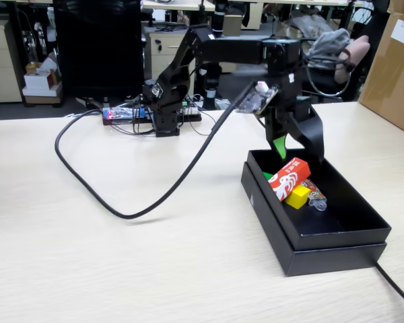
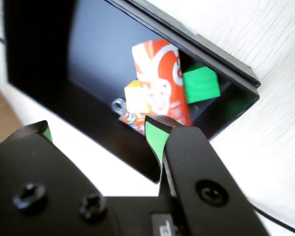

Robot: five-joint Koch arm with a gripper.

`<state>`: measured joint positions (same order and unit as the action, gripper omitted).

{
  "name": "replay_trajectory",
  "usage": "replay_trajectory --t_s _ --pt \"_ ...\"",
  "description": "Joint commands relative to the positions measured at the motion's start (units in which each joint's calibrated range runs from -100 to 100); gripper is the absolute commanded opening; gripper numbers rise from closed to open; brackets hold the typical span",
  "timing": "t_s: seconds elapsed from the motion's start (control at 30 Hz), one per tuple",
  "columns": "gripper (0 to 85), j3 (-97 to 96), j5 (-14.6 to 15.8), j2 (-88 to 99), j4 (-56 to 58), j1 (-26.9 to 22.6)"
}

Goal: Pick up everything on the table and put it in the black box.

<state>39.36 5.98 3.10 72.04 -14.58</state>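
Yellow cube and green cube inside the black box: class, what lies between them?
The red carton lies between the yellow cube and green cube, clearest in the wrist view.

Past parted, empty jaws, the black box holds the red carton, yellow cube and green cube.

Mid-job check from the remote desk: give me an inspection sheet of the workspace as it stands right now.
Surface: beige wood-grain table; no loose task items seen on it.
Job's things: black box holds the red carton, yellow cube and green cube.
Clutter: orange-patterned packet also in the box.
Tool: tool open, empty, above the box's edge.
Cables: thick black cable loops across the table; another runs off beside the box.
Surroundings: office furniture, cardboard carton on the fixed view's right.
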Motion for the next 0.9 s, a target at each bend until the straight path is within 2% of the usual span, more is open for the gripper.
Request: replay_trajectory --t_s 0.0,0.1,0.2,0.33,0.5,0.7,0.87 --pt "39.4 2.34 -0.15 8.89 -2.54 0.68" --pt "42.2 0.71 -0.34 12.67 -2.54 2.30" --pt "43.0 -2.55 -1.81 16.58 -2.71 4.79" --pt "43.0 -10.62 -4.74 23.69 -9.02 10.26" --pt "43.0 -21.86 -7.33 29.89 -14.20 14.26" --pt "43.0 -45.25 -9.28 41.02 -26.90 16.46" --pt "44.1 -61.30 -9.91 51.11 -32.77 16.90"
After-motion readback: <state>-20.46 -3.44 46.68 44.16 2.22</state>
